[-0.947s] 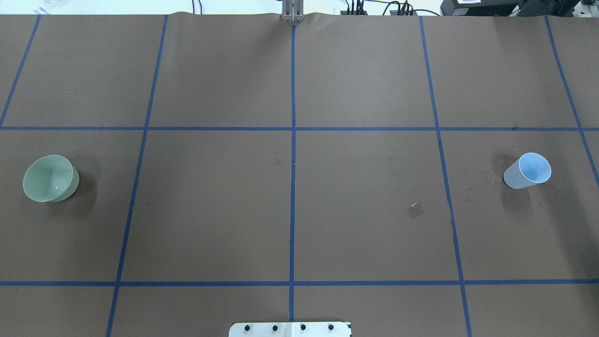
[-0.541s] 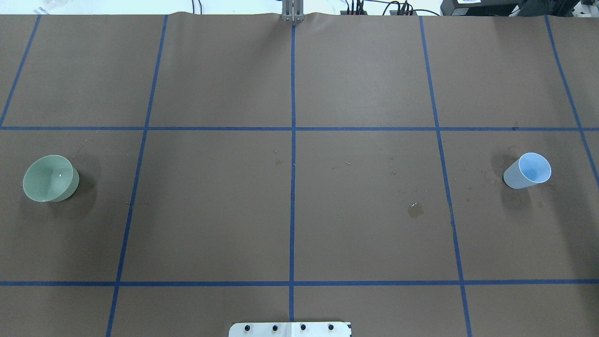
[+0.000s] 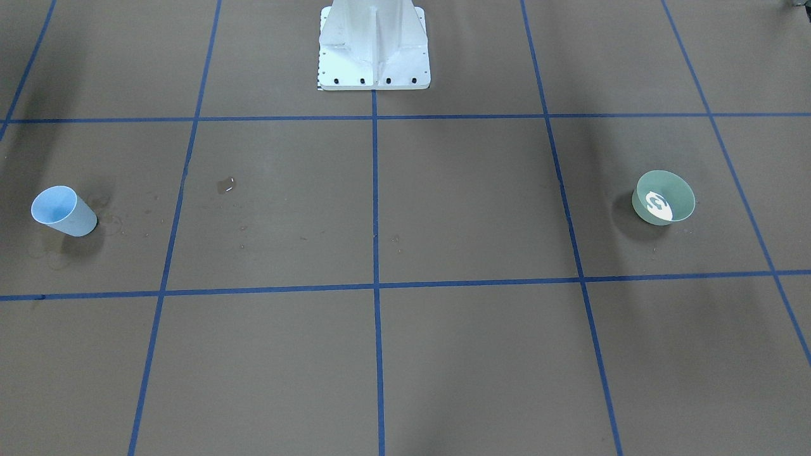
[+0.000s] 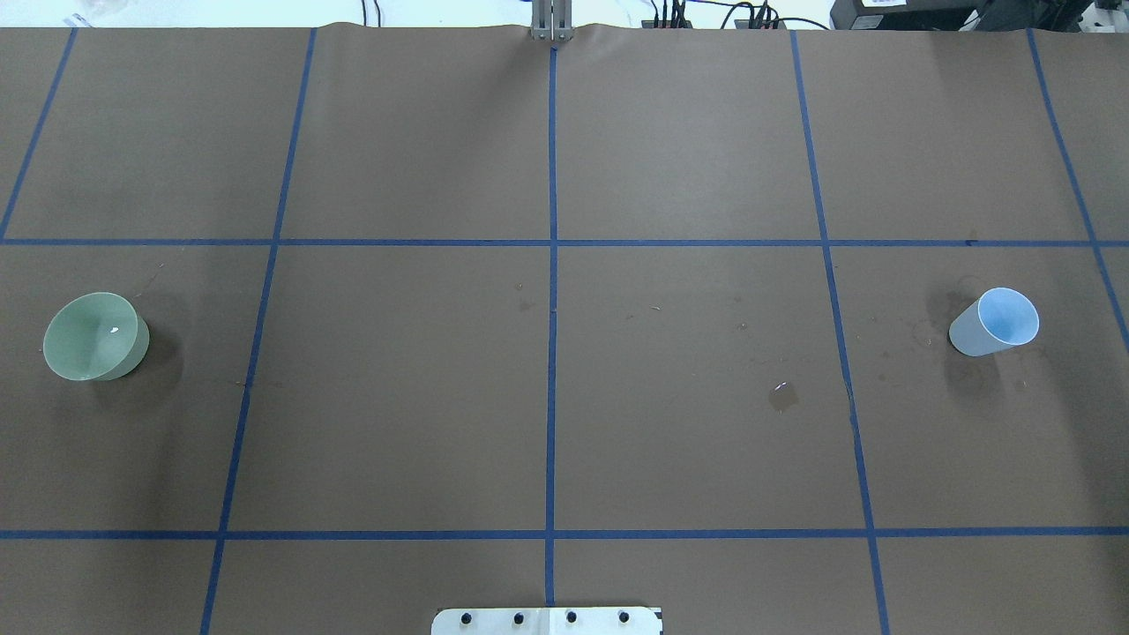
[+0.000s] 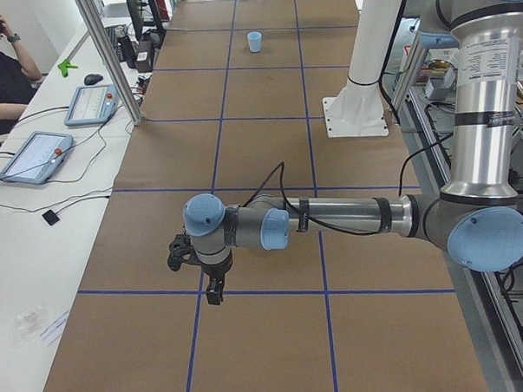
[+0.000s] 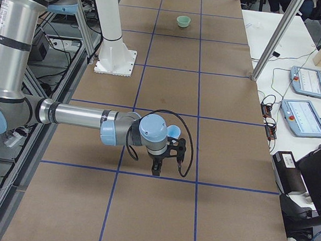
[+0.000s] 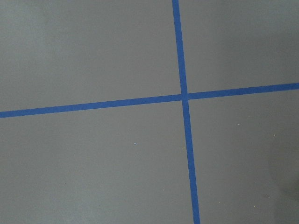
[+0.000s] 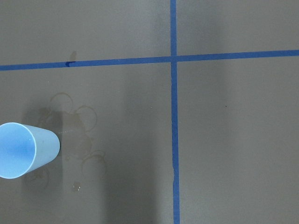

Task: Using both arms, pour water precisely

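Note:
A green bowl (image 4: 95, 336) stands at the table's left, holding water (image 3: 659, 204) that shows as a white reflection. A blue cup (image 4: 997, 321) stands upright at the right, with damp rings beside it in the right wrist view (image 8: 21, 150). Both arms appear only in the side views. The left arm's gripper (image 5: 199, 268) hangs over the table near me, and the bowl is hidden behind the arm in the left view. The right arm's gripper (image 6: 168, 157) hangs just in front of the blue cup (image 6: 174, 133). I cannot tell whether either gripper is open or shut.
A small puddle (image 4: 782, 394) lies right of the table's middle. The white pedestal (image 3: 374, 47) is bolted at the robot's edge. Blue tape lines (image 7: 184, 97) grid the brown cover. A person (image 5: 0, 73) sits at a side table with tablets (image 5: 36, 156).
The glint on the water in the green bowl has shifted slightly. The bowl, cup and puddle have stayed put.

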Motion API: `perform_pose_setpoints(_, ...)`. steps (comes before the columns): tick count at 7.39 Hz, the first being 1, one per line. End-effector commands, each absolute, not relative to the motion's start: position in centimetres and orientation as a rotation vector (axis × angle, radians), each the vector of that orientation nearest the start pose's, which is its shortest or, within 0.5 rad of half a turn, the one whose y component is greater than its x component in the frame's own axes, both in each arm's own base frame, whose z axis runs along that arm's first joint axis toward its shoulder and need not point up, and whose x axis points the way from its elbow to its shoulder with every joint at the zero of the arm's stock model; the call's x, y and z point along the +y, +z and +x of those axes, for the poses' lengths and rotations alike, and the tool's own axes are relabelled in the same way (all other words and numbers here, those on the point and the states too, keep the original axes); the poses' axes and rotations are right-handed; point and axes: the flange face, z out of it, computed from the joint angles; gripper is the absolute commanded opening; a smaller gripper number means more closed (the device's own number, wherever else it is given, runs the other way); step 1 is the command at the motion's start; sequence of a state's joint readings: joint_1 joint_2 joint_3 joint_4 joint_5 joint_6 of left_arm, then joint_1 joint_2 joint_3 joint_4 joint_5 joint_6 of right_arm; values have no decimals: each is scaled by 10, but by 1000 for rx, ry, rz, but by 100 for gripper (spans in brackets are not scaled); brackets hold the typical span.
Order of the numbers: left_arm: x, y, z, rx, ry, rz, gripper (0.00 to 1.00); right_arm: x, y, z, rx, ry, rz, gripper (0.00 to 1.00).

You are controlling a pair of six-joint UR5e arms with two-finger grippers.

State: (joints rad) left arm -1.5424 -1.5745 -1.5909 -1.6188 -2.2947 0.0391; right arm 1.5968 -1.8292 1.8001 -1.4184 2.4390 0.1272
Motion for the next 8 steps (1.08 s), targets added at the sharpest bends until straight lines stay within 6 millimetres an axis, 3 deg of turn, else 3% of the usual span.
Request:
perform_pose_setpoints(1,-503,634,-53,721,88,87,100,-396,634,68,-872,110,43,99)
perform_pose_setpoints(3,-502,621,-53,719,84,83,100,-414,622,68,-871,122,15,99)
perform_pose_setpoints(8,-502,621,-53,719,79,68,100,-414,618,68,-871,122,18,99)
